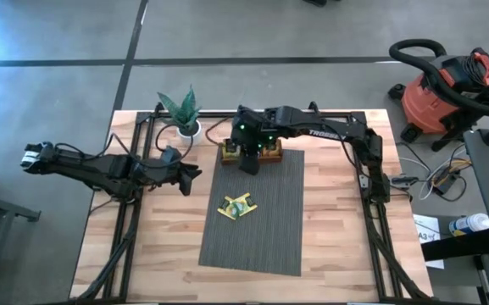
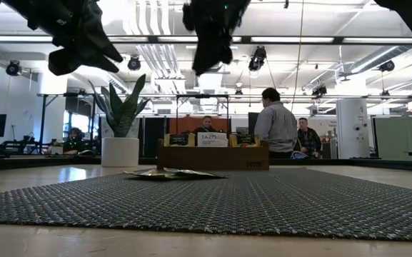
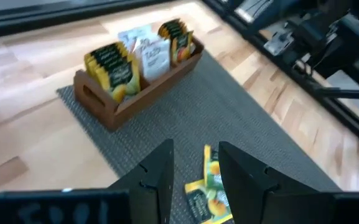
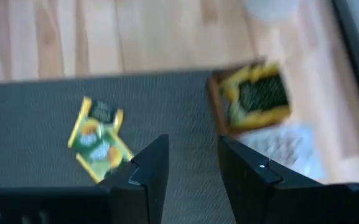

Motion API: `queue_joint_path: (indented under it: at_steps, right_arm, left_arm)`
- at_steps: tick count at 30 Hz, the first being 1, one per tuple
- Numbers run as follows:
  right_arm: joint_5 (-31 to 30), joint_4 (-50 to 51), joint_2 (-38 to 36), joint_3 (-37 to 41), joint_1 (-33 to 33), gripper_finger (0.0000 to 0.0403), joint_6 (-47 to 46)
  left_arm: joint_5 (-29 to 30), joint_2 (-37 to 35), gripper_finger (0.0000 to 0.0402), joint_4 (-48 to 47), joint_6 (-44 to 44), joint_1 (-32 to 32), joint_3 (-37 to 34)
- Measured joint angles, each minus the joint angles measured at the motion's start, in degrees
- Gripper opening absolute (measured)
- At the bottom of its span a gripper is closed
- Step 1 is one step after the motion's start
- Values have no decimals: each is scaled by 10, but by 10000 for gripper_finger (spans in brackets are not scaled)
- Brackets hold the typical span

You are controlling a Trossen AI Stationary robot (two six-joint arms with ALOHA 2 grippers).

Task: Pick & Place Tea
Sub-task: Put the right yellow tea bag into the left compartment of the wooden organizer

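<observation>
Item: wooden table [image 1: 329, 246], seen from above, carrying a grey mat [image 1: 257, 229] at its centre.

Item: tea sachets [image 1: 237, 206], yellow and green, a small overlapping cluster lying flat on the mat, a little toward 10 o'clock from the mat's middle. No gripper touches them.

Item: wooden tray [image 3: 143, 84], long and brown, at the mat's 12 o'clock edge. Its compartments hold upright sachets: yellow-green packs at both ends, white ones in the middle.

Item: right gripper [image 1: 248, 163], reaching in from 3 o'clock, hanging in the air over the tray and the mat's 12 o'clock edge. Jaws spread, with nothing between them; mat shows through the gap in its wrist view.

Item: left gripper [image 1: 190, 180], off the mat at 9 o'clock, raised above the table. Jaws spread and empty, pointed toward the loose sachets and the tray.

Item: potted plant [image 1: 181, 110], white pot, at 11 o'clock beside the tray.

Item: red shop vacuum [image 1: 443, 89] on the floor at 2 o'clock.

Item: people [image 2: 275, 128] in the room behind the table.
</observation>
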State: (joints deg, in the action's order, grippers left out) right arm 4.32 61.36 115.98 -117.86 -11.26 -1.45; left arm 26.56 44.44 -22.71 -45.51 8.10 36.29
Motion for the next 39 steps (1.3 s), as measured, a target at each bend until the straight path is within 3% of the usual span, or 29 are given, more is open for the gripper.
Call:
queue_joint_path:
  at_steps: [4,12,20,24,33,39]
  right_arm:
    - [5,16,0,46,5,131,-29]
    - [8,18,0,134,39,129,-90]
    - [-4,-21,0,183,100,129,-146]
    - [-16,-67,0,199,126,128,-174]
    - [-19,-163,-1,283,171,126,-173]
    - [-125,-201,-1,324,221,115,-89]
  left_arm:
    - [-8,12,119,-3,-11,0,0]
    - [-92,85,119,21,-11,9,0]
    - [-93,180,119,64,13,78,0]
    - [-61,202,119,93,24,115,0]
    - [-63,286,119,137,61,127,0]
    - [-62,345,119,230,178,127,1]
